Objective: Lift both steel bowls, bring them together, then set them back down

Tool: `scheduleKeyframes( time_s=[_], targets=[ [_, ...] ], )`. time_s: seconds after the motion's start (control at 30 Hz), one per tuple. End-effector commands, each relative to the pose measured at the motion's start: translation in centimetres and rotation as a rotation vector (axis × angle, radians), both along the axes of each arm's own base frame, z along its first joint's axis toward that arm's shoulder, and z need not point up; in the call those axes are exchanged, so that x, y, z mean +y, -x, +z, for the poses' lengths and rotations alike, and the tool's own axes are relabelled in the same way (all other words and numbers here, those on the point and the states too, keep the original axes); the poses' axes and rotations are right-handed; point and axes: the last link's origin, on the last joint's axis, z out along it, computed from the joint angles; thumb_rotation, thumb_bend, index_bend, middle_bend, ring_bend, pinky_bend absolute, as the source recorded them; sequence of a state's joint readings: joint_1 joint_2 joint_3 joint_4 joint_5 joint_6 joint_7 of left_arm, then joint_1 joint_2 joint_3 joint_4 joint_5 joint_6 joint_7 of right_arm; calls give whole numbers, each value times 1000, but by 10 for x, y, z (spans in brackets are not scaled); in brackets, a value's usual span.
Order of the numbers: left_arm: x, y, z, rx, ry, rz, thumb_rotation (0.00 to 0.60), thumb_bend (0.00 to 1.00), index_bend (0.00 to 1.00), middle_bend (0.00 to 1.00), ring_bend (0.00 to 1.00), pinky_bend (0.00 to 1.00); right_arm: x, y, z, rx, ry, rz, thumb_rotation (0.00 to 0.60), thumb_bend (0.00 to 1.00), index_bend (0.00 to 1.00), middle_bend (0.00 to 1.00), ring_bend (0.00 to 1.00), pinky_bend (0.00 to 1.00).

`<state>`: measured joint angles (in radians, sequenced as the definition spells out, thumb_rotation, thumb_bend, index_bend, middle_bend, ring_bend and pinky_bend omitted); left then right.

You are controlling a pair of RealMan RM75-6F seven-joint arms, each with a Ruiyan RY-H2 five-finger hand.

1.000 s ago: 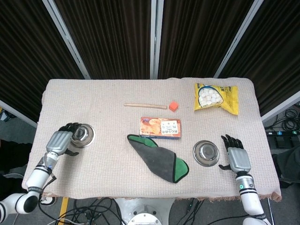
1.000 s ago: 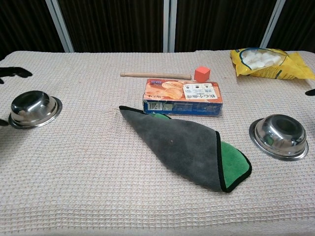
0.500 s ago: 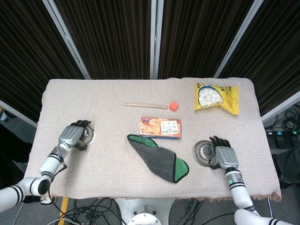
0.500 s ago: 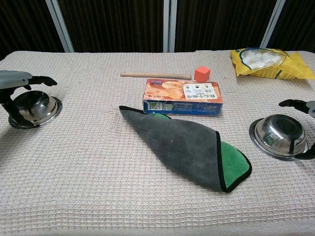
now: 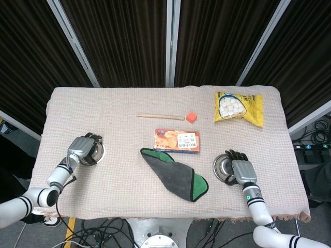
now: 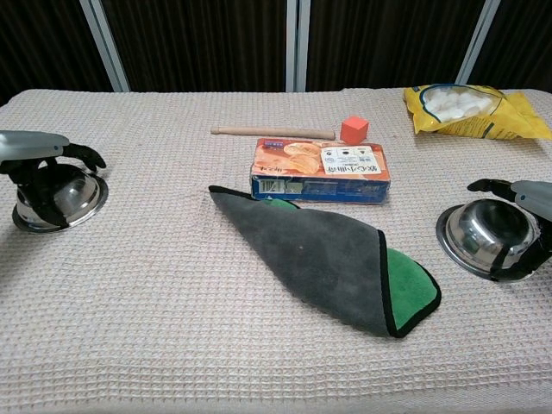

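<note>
The left steel bowl sits on the table near its left edge. My left hand lies over it, fingers curled across the far rim and thumb down at the near side, gripping it. The right steel bowl stands on the table at the right. My right hand clasps it from the outer side, fingers over the far rim and thumb hooked at the near rim. Both bowls still touch the cloth.
Between the bowls lie a grey-and-green cloth and an orange snack box. Behind them are a wooden stick, a small red cube and a yellow bag of white balls at the back right.
Both hands have moved inward from beside the bowls onto them, and their fingers have curled around the rims. The bowls have stayed in place.
</note>
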<state>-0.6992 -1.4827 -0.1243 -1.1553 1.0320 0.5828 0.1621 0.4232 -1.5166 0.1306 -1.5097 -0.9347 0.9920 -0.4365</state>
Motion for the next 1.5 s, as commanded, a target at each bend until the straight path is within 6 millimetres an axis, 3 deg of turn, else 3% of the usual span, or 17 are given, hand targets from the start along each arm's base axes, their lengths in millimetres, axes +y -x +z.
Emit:
scheduleKeyframes(
  time_s=[0.03,0.17,0.33,0.47,0.63,0.77,0.87,1.0,1.1,1.3,1.5],
  targets=[
    [1,4,-1,7,-10,9,600,86,208,196,141,370,-1,0,-1,2,13,4,600,45,96,91,26,135],
    [1,6,0,0,-44,0,600,118,289,304,288,560,-2,-1,-1,-2,46,16,600,94,334,253,188,307],
    [-4,-1,6,-57,-111,-40,600,140,390,432,425,688,-2,-2,4,-23,120,43,600,124,544,375,314,432],
    [-9,-14,16,-132,-168,-84,600,142,430,482,479,728,-1,-3,14,-60,180,58,600,130,585,397,334,451],
    [-15,-45,42,-272,-279,-177,600,142,433,483,480,729,1,-21,45,-212,306,125,600,137,587,397,334,452],
    [-25,-84,60,-592,-425,-220,600,143,433,483,481,726,1,-49,70,-481,460,259,600,149,590,402,342,460],
    [-38,-111,62,-854,-438,-200,600,142,433,483,481,726,-4,-70,76,-722,557,345,600,151,591,408,351,469],
    [-53,-146,58,-1204,-390,-102,600,142,436,484,492,726,-14,-101,61,-1062,539,371,600,151,590,406,351,469],
    [-58,-168,54,-1368,-325,-45,600,142,438,484,497,726,-22,-123,44,-1284,442,316,600,152,590,406,351,470],
    [-61,-191,43,-1425,-274,-62,600,142,440,484,498,726,-30,-155,17,-1544,220,205,600,167,590,406,351,471],
    [-61,-205,38,-1434,-244,-84,600,142,440,484,498,726,-34,-179,1,-1614,64,173,600,171,590,406,352,471]
  ],
)
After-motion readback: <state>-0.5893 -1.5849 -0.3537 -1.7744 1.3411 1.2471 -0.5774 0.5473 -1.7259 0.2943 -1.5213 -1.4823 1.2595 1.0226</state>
